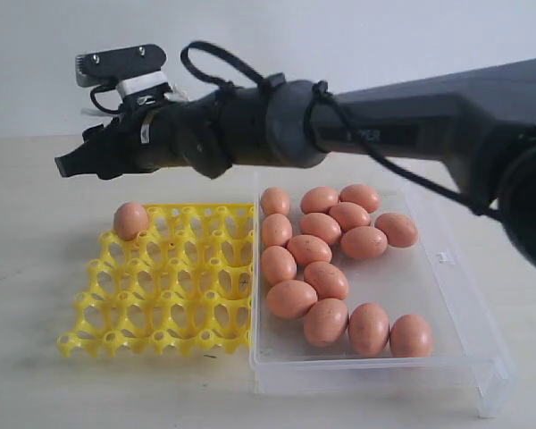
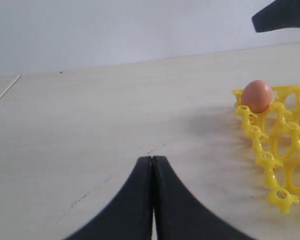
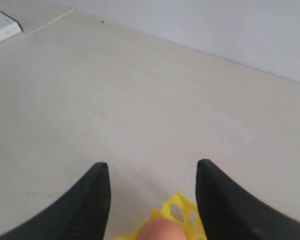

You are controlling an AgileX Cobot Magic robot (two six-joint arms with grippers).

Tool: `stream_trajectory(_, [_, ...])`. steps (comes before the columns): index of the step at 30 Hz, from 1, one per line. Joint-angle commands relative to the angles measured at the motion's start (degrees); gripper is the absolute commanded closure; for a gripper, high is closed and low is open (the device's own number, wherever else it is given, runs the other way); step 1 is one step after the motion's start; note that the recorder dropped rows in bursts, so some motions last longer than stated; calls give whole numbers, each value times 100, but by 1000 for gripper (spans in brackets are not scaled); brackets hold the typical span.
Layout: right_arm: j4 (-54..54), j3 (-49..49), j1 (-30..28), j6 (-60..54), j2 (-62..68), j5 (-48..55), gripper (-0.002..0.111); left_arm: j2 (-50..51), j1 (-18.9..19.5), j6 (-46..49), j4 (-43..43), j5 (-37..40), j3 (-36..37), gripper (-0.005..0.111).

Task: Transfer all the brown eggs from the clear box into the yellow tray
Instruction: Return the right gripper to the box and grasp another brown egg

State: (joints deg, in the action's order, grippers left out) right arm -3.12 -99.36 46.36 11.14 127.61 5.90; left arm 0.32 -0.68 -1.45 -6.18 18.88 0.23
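Observation:
One brown egg (image 1: 131, 220) sits in the far left corner cup of the yellow tray (image 1: 161, 295). Several more brown eggs (image 1: 309, 250) lie in the clear box (image 1: 429, 286) just right of the tray. My right gripper (image 1: 67, 164) reaches across from the right and hangs above the seated egg, a little to its left. In the right wrist view this gripper (image 3: 152, 167) is open and empty, with the egg (image 3: 160, 231) and the tray corner (image 3: 182, 207) below it. My left gripper (image 2: 152, 159) is shut with nothing in it, well above bare table left of the tray (image 2: 270, 150) and egg (image 2: 256, 96).
The right arm's thick dark body (image 1: 357, 121) spans the scene above the box and tray. A light wooden table (image 1: 36, 268) carries everything, with a pale wall behind. A fingertip of the right gripper (image 2: 282, 15) shows in the left wrist view.

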Motion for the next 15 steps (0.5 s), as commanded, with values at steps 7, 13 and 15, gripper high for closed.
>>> stream_trajectory(7, [-105, 1317, 29, -621, -2562, 3922, 108, -32, 7, -25, 16, -58, -23, 107])
stream_trajectory(13, [-143, 2762, -723, -543, -3645, 3831, 104, -32, 7, -25, 16, -58, -23, 107])
stream_trajectory(15, [-135, 2806, -1008, -559, -3575, 3822, 96, -32, 7, -25, 16, -58, -23, 107])
